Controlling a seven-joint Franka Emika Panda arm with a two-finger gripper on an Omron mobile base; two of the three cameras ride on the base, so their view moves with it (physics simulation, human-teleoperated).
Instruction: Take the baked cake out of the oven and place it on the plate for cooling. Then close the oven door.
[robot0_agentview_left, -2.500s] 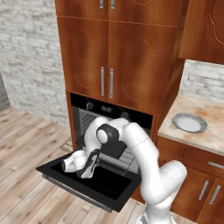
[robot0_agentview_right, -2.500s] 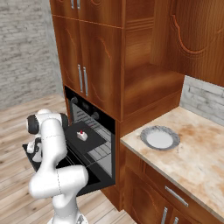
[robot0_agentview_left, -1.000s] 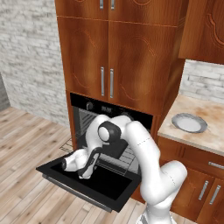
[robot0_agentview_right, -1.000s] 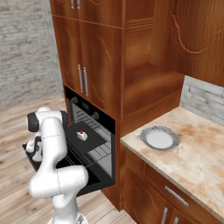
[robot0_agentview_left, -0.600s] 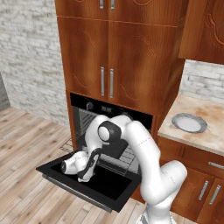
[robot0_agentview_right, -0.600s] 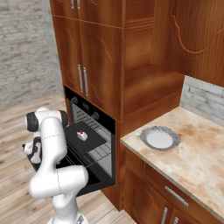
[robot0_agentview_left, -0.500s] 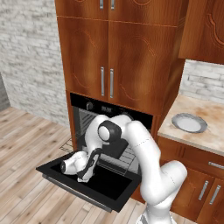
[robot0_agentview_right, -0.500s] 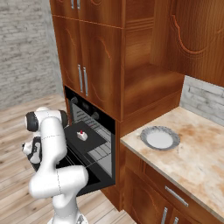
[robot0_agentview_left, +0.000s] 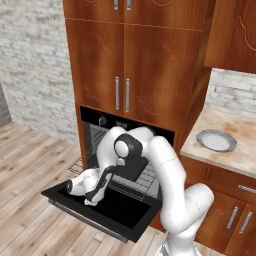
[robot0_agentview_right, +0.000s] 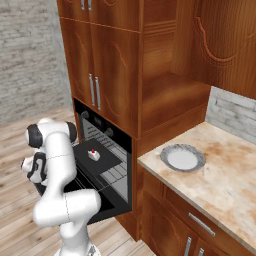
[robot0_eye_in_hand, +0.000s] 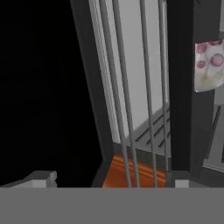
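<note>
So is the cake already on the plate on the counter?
No, the plate on the counter is bare, and the baked cake still sits on the dark tray inside the open oven.

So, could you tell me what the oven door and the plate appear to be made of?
The oven door looks like glossy black glass, dark and smooth across its flat panel. The plate looks like glazed ceramic, pale grey-white with a darker rim, though the render leaves that open.

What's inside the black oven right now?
Inside the black built-in oven, the tiny white cake with a red top sits on a dark tray over wire racks. The robot's arm hides the left interior.
</note>
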